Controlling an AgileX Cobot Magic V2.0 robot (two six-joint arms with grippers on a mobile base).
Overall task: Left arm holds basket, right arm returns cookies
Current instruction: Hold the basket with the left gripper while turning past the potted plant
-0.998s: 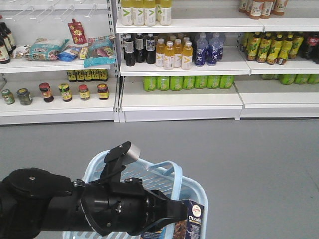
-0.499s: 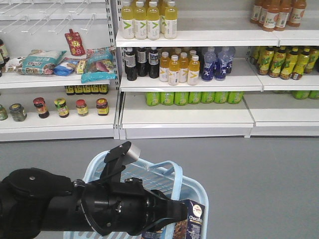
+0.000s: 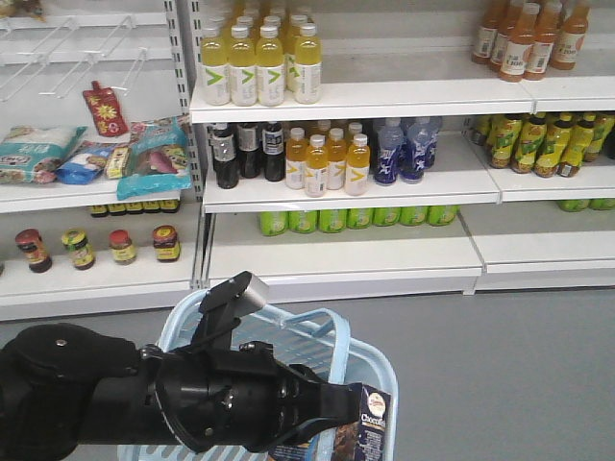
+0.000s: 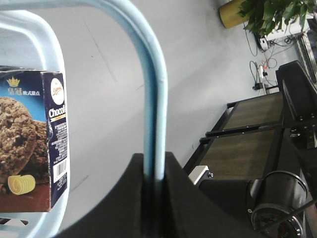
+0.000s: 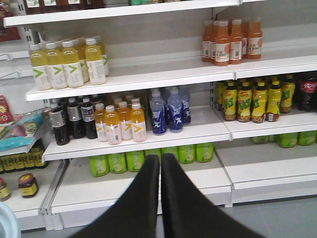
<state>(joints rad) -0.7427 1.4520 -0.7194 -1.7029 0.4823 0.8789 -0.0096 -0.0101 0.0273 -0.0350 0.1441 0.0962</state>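
Left gripper (image 4: 153, 171) was clamped on the basket (image 3: 363, 370) by its handle (image 4: 156, 99). Cookies (image 4: 29, 144) stood upright inside the basket, near-right corner. Right gripper (image 5: 160, 166) was closed, fingers (image 5: 146, 198) together, pointing at drink shelves (image 5: 148, 141) farther off across the grey floor (image 3: 500, 365).

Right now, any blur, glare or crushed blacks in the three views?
Front view: shelf bottles soft, left arm dark, little detail. Left wrist view: cookies print sharp, no glare. Right wrist view: same bottles soft too, right gripper a black silhouette.

Basket (image 3: 363, 370) mostly behind left arm (image 3: 115, 403), btm off-frame.
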